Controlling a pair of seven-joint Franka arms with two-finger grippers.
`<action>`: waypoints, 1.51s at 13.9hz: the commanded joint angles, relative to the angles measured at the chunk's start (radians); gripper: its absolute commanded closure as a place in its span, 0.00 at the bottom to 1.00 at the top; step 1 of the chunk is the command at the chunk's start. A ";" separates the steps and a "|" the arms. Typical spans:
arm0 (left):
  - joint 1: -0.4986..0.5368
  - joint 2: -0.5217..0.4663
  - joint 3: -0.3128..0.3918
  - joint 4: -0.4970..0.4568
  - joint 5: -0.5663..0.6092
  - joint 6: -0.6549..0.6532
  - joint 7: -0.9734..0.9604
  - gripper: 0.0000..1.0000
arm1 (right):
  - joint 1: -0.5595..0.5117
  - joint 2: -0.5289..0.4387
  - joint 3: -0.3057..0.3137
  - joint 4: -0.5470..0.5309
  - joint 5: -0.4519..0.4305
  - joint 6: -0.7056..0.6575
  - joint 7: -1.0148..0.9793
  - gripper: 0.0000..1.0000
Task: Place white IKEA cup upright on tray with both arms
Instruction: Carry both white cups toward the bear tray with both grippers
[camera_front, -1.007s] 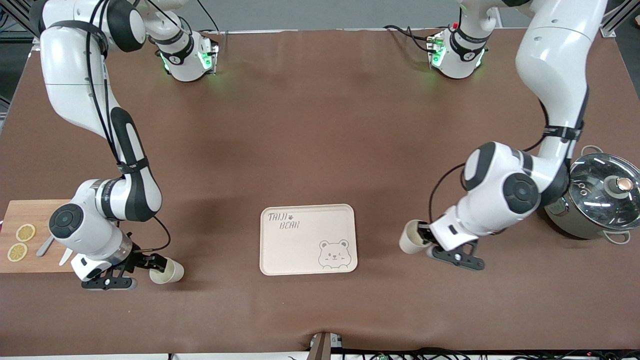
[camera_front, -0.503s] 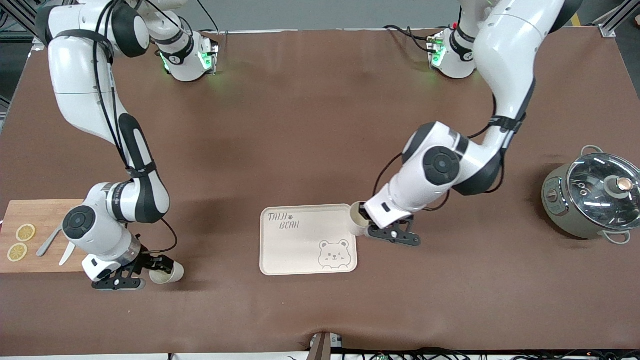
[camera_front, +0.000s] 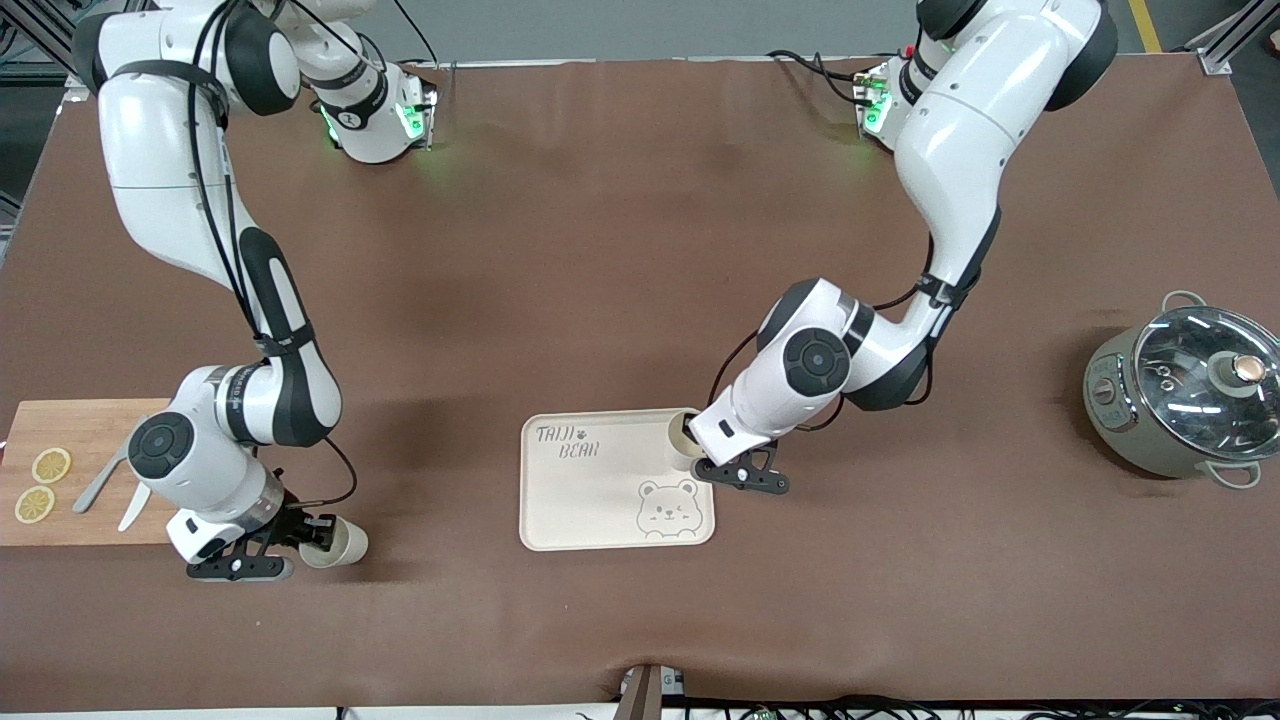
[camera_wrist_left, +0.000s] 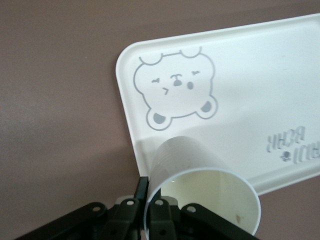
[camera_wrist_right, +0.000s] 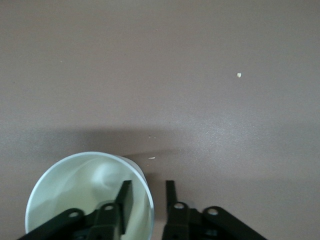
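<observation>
Nearest the front camera, your right gripper (camera_front: 312, 532) sits low at the right arm's end of the bench (camera_front: 600, 250), beside the wooden cutting board (camera_front: 80, 440). It is closing on the wall of a white cup (camera_front: 335, 542), one finger inside the mouth and one outside, as the right wrist view shows (camera_wrist_right: 90, 200). That cup is upright or close to it, well apart from the tray (camera_front: 590, 500); whether its base touches the bench you cannot tell from here. So that half of the job reads as still being gripped and not yet carried — the whole trip to the tray is still ahead. A little farther from the camera, your left gripper (camera_front: 700, 455) is over the tray's corner toward the left arm's end, just above the bear-face drawing (camera_front: 668, 508). Its fingers are closed on the rim of a second white cup (camera_front: 683, 432), mouth up. In the left wrist view that cup (camera_wrist_left: 200, 190) hangs over the tray edge with the "TAIJI BEAR" lettering (camera_wrist_left: 295, 145) in sight, and looks slightly tilted. This half is nearly done, I judge: what remains is to lower it, seat the base flat and let go. On the cutting board lie two lemon slices (camera_front: 42, 485) and two knives (camera_front: 100, 485). Farther off, at the left arm's end, stands a lidded pot (camera_front: 1180, 400) — clear of both paths.
</observation>
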 joint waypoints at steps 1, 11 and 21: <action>-0.099 0.029 0.096 0.051 0.013 -0.004 -0.031 1.00 | 0.005 0.012 0.003 0.025 0.018 -0.010 -0.001 1.00; -0.115 0.046 0.110 0.051 0.013 0.008 -0.033 0.00 | 0.083 -0.009 0.006 0.129 0.016 -0.226 0.152 1.00; -0.083 -0.101 0.112 0.050 0.019 -0.051 -0.033 0.00 | 0.345 -0.015 -0.005 0.192 -0.001 -0.319 0.643 1.00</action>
